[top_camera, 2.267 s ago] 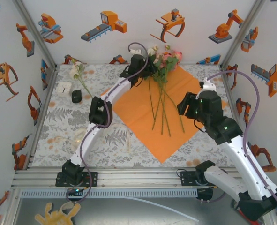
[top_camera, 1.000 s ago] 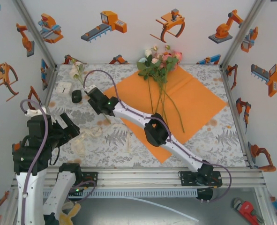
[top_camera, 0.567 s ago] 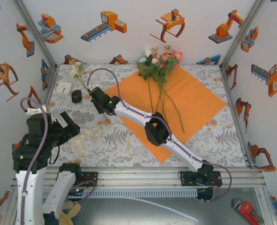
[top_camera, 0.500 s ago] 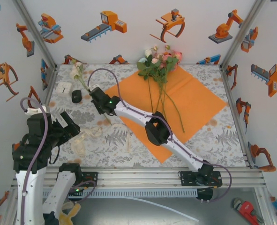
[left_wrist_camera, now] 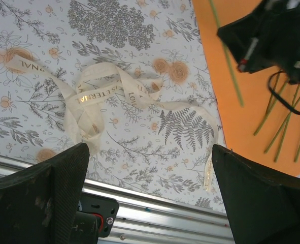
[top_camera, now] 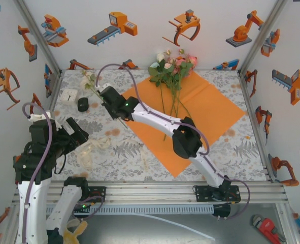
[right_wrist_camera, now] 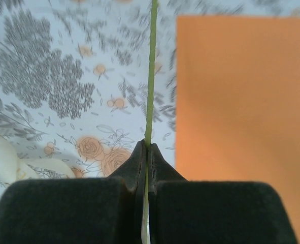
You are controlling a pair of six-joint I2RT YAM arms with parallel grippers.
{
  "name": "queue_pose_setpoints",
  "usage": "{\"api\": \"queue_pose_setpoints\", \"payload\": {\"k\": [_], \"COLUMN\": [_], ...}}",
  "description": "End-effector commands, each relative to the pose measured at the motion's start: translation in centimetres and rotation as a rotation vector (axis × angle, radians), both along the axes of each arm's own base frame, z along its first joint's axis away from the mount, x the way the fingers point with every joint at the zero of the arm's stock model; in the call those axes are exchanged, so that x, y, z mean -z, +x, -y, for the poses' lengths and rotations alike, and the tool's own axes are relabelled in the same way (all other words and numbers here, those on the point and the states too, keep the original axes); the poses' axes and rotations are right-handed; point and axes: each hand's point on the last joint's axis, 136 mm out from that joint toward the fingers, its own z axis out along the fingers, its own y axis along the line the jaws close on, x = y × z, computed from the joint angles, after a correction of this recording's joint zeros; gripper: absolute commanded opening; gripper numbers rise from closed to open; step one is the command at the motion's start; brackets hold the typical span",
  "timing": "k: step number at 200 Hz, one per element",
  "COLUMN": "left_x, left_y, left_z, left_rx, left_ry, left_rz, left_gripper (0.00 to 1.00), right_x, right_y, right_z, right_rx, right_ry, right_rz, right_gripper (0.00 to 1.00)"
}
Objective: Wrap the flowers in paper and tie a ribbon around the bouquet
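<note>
One green stem [right_wrist_camera: 151,76] sits pinched in the right gripper [right_wrist_camera: 146,151], over tablecloth [right_wrist_camera: 63,76] beside the paper [top_camera: 210,109]. Flowers [top_camera: 171,66] lie at the paper's far corner. Left gripper [left_wrist_camera: 150,150] gapes wide above the ribbon [left_wrist_camera: 96,94].

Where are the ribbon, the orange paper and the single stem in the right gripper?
ribbon [left_wrist_camera: 96,94]: left wrist view, its looped middle.
orange paper [top_camera: 215,109]: top external view, bare right part.
single stem [right_wrist_camera: 151,76]: right wrist view, mid-stem.
</note>
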Motion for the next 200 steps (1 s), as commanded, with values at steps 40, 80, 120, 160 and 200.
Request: {"api": "queue_pose_setpoints", "payload": {"k": [40, 80, 120, 160, 200], "left_x": [0.2, 0.8, 1.5, 2.5, 2.6], "left_y": [1.1, 2.1, 2.8, 3.1, 3.0], "left_z": [0.4, 0.7, 1.3, 1.4, 1.3], "left_rx": [0.004, 0.011, 0.026, 0.034, 0.032], "left_ry": [-0.027, -0.04, -0.061, -0.063, -0.056], "left_rz": [0.005, 0.005, -0.012, -0.036, -0.026], "left_gripper": [1.0, 0.99, 0.99, 0.99, 0.99], "right_x": [-5.4, 2.0, 8.3, 6.4, 6.5], "right_y": [4.6, -2.0, -5.1, -2.6, 1.9], "right_z": [9.8, 9.1, 12.0, 12.2, 11.1], "right_rx": [0.192, -0.012, 0.12, 0.169, 0.238], "right_ry": [-0.179, -0.071, -0.069, -0.054, 0.016], "right_rz": [0.226, -0.15, -0.324, -0.265, -0.252], "right_gripper": [0.0, 0.0, 0.07, 0.34, 0.34]}}
